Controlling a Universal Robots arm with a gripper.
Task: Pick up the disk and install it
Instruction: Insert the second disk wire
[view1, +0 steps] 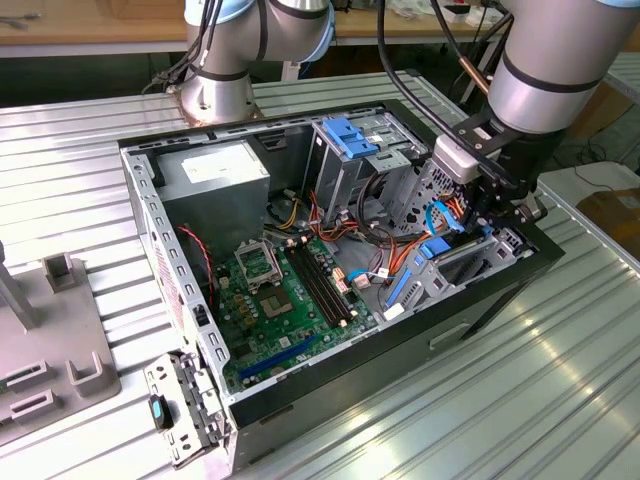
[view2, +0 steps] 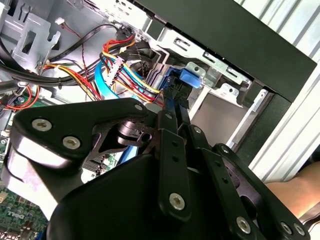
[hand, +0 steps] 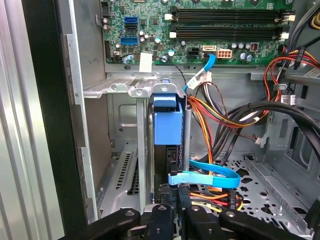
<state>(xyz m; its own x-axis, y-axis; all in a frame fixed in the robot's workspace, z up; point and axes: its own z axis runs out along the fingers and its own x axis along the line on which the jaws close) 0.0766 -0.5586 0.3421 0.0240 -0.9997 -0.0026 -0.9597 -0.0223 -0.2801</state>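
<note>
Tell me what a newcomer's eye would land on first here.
The open computer case with its green motherboard dominates the exterior view. At that view's right, the gripper reaches into the drive bay. In the first wrist view, the disk with bright blue rails stands on edge among coloured cables.

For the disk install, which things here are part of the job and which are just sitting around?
Part of the job:
- disk, upright in the metal bay of the computer case
- gripper, at the disk's near end

Just there:
- motherboard
- memory slots
- bundle of coloured wires
- flat blue cable
- grey power supply box
- metal plate on the table
</note>
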